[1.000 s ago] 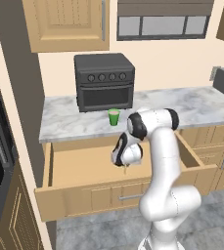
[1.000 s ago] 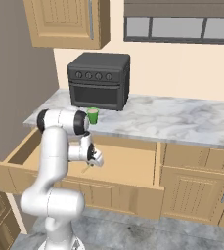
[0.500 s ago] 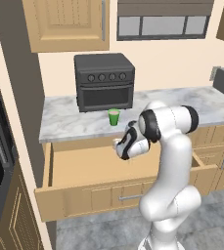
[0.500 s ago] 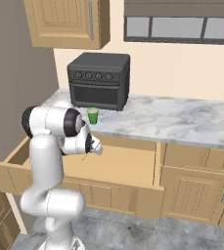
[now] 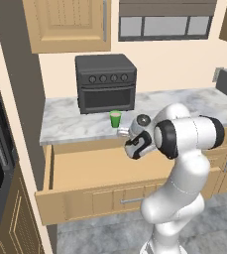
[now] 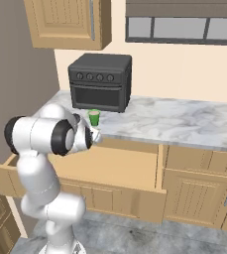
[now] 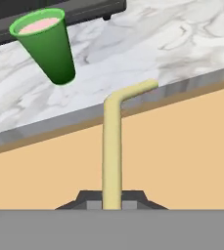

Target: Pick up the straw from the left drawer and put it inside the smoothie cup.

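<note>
In the hand view, the small bright green smoothie cup (image 7: 44, 43) stands at eleven o'clock on the marble counter (image 7: 147, 44). The thin pale yellow bent straw (image 7: 112, 151) rises at six o'clock, pinched in the closed gripper (image 7: 111, 201) above the open light-wood left drawer (image 5: 92, 171). Best to tilt the straw's tip over the cup's rim before lowering.

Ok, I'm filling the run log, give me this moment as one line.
gripper: shut on straw | straw: raised above open drawer | cup: upright on counter, no straw inside

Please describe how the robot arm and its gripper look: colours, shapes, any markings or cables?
The arm is glossy white, built of thick rounded segments with dark grey to black bands at the joints. The gripper has two small dark grey finger tips. No cables or markings can be seen.
</note>
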Controlling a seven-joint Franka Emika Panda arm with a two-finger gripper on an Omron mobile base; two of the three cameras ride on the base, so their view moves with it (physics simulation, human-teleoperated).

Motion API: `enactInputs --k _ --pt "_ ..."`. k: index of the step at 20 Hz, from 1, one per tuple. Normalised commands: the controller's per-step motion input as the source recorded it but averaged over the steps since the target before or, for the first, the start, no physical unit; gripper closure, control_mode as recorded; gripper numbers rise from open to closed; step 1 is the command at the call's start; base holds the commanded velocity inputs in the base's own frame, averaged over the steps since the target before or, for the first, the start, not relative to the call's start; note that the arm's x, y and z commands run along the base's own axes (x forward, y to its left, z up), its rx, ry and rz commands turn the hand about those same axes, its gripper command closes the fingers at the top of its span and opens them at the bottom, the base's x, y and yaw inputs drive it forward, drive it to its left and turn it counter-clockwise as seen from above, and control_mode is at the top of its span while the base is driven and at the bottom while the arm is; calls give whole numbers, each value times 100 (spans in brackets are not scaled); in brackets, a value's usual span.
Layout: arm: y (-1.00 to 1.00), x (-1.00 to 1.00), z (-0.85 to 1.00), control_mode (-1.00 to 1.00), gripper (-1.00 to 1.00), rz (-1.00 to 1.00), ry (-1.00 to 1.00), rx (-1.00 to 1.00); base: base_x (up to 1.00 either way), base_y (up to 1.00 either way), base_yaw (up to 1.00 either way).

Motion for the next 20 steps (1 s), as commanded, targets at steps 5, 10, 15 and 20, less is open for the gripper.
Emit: enactInputs --k 5,10,15,20 --pt "0 0 100 -100 100 0 -17 0 0 0 0" --pt "0 0 100 -100 100 5 -13 0 0 0 0" --pt "-1 7 99 -100 100 13 -9 0 0 0 0" --pt "-11 8 90 -100 100 18 -3 4 0 0 0"
